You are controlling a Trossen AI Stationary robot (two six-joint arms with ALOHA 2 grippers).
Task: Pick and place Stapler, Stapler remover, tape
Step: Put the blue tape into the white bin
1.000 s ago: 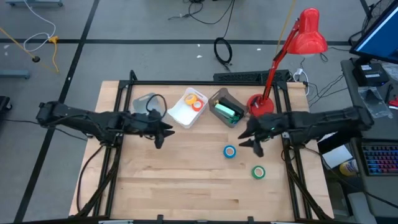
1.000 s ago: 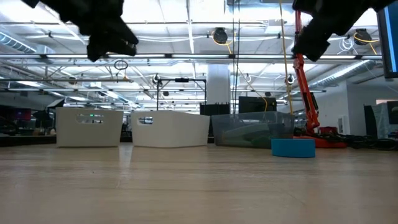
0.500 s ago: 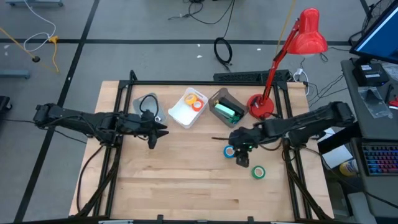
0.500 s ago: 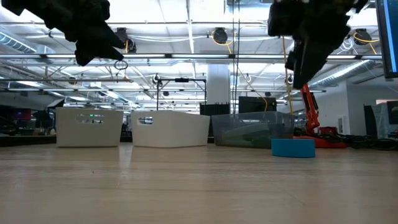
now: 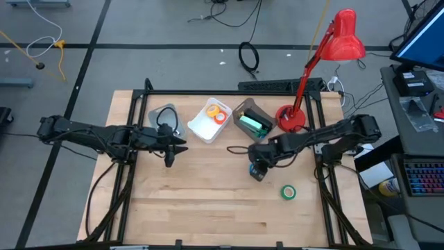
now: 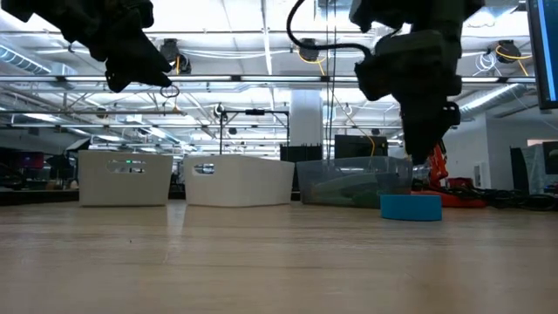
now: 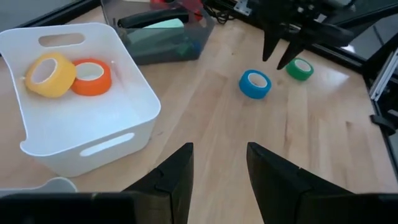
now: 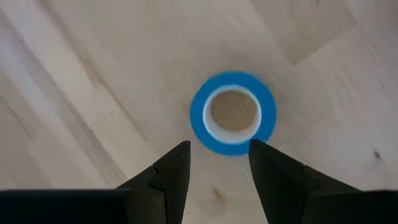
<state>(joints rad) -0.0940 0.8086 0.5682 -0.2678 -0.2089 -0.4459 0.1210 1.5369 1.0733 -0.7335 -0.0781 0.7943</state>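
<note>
A blue tape roll [image 8: 233, 113] lies flat on the wooden table [image 5: 208, 201], right of centre. My right gripper [image 8: 217, 168] hangs open just above it, pointing steeply down and clear of it [image 6: 411, 207]. A green tape roll [image 5: 288, 192] lies flat nearer the front right. A yellow roll [image 7: 51, 74] and an orange roll [image 7: 90, 76] lie in a white bin [image 5: 202, 126] at the back. A green stapler [image 5: 255, 125] sits in the dark bin [image 5: 243, 111] beside it. My left gripper [image 5: 177, 146] hovers open left of centre, in front of the bins. I cannot make out the stapler remover.
A third pale bin [image 5: 163, 118] stands left of the white one. A red desk lamp [image 5: 343, 38] rises from its base [image 5: 291, 118] at the back right. Black frame rails run along the table's left, right and far edges. Bare wood spans the table's near half.
My right gripper has swung from the table's right side toward the centre and down, tipping from a slant to steeply downward and rolling, and now hangs over the blue roll. My left gripper has drawn back a little toward the left edge. No roll has moved.
</note>
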